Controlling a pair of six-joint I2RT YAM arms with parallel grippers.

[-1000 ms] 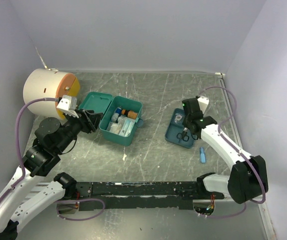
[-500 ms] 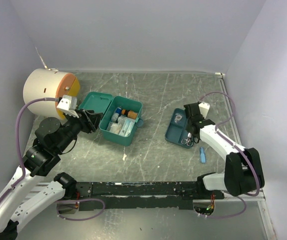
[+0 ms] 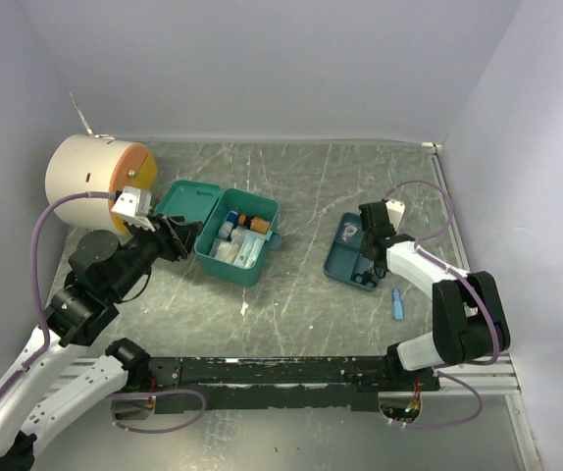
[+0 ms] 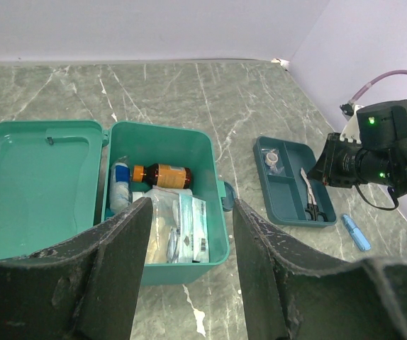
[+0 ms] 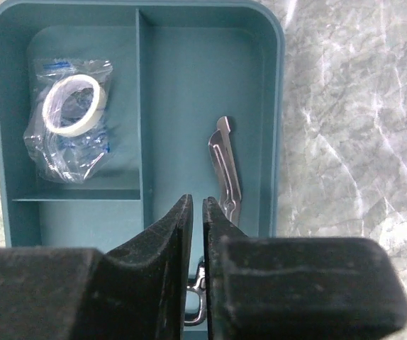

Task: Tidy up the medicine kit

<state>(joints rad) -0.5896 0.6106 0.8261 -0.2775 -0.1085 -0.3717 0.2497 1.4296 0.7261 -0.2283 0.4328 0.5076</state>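
Observation:
The medicine kit [image 3: 225, 267] stands open at the left, its lid [image 4: 33, 177] laid flat. Its box [image 4: 214, 163] holds a brown bottle [image 4: 162, 173], a bandage roll [image 4: 120, 183] and flat packets [image 4: 189, 227]. My left gripper [image 4: 189, 205] is open and empty, hovering just before the kit's near wall, also seen from above [image 3: 179, 235]. My right gripper [image 5: 197, 202] is shut with nothing between the fingers, low over the divided tray [image 5: 278, 106]. Metal scissors [image 5: 226, 166] lie in the tray beside the fingers. A bagged tape roll [image 5: 72, 106] lies in the tray's small compartment.
A big cream cylinder with an orange face [image 3: 90, 177] stands at the back left, close behind my left arm. A small blue object [image 3: 397, 302] lies on the table just right of the tray [image 3: 338, 260]. Walls close the back and both sides.
My right arm has folded in, bringing the wrist lower over the tray. The scissors now lie nearer the tray's front end. The left arm has not moved.

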